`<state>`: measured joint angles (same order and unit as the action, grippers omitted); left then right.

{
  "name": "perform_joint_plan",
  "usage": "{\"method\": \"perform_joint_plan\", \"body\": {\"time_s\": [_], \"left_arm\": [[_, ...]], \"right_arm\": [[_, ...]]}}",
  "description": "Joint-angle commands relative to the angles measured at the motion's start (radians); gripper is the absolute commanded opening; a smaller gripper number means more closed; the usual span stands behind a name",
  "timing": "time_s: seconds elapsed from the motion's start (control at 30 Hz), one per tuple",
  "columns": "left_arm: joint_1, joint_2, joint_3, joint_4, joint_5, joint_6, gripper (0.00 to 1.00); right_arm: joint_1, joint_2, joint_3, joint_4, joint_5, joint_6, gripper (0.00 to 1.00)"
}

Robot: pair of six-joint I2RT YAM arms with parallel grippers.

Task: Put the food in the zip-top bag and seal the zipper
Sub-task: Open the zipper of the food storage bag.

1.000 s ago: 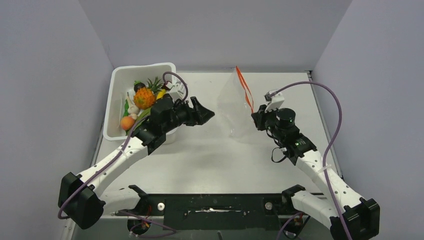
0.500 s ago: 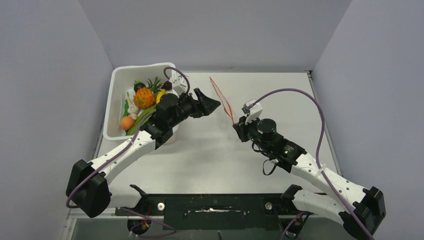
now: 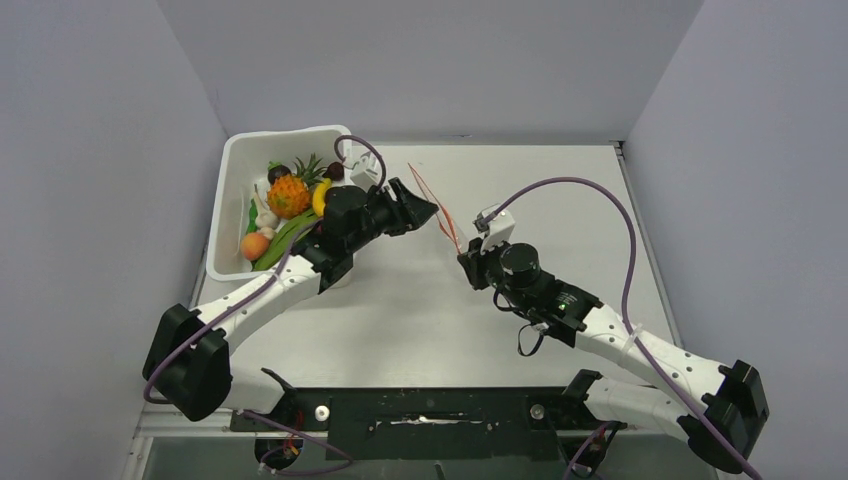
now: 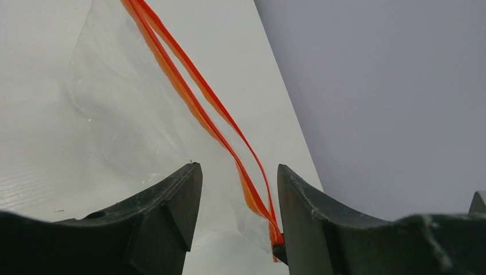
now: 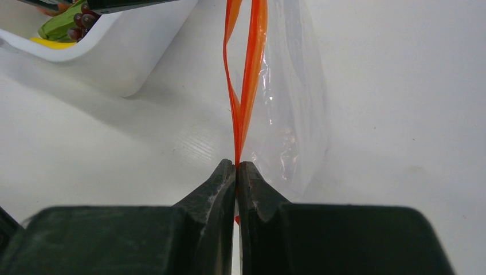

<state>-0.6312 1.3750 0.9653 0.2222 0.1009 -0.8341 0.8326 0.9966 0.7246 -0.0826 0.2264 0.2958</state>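
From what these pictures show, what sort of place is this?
Probably a robot-lab test cell: plain grey walls box in a white table, two robot arms are bolted at its near edge, and the tub holds toy food.

White rectangular tub [image 3: 290,133] is set at the far-left corner of the pale tabletop [image 3: 560,190]; tabletop is enclosed by grey walls [image 3: 430,60].

surface: white table [image 3: 420,310] | directly on it: white tub [image 3: 222,215], upright, far-left corner
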Motion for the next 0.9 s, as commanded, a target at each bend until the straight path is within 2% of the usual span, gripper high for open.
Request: {"method": "perform_joint_plan", "body": {"time_s": [0.0, 0.4, 0.6, 0.67, 0.8, 0.87], "left_arm": [[0.006, -0.019, -0.010, 0.080, -0.032, -0.004, 0.49], [0.044, 0.076, -0.018, 0.180, 0.034, -0.054, 0.48], [0.065, 0.092, -0.036, 0.212, 0.072, -0.068, 0.38], [0.066, 0.094, -0.042, 0.223, 0.075, -0.074, 0.32], [0.066, 0.100, -0.045, 0.244, 0.096, -0.079, 0.03], [0.065, 0.097, -0.049, 0.247, 0.102, -0.082, 0.00]], "right_arm": [[0.011, -0.012, 0.010, 0.083, 0.035, 0.033, 0.00], [0.021, -0.028, 0.004, 0.077, 0.025, 0.035, 0.00], [0.026, -0.032, -0.006, 0.082, 0.010, 0.041, 0.00], [0.029, -0.033, -0.010, 0.082, 0.006, 0.047, 0.01], [0.031, -0.028, 0.018, 0.049, -0.009, 0.059, 0.08], [0.031, -0.029, 0.046, 0.016, 0.010, 0.087, 0.16]]}}
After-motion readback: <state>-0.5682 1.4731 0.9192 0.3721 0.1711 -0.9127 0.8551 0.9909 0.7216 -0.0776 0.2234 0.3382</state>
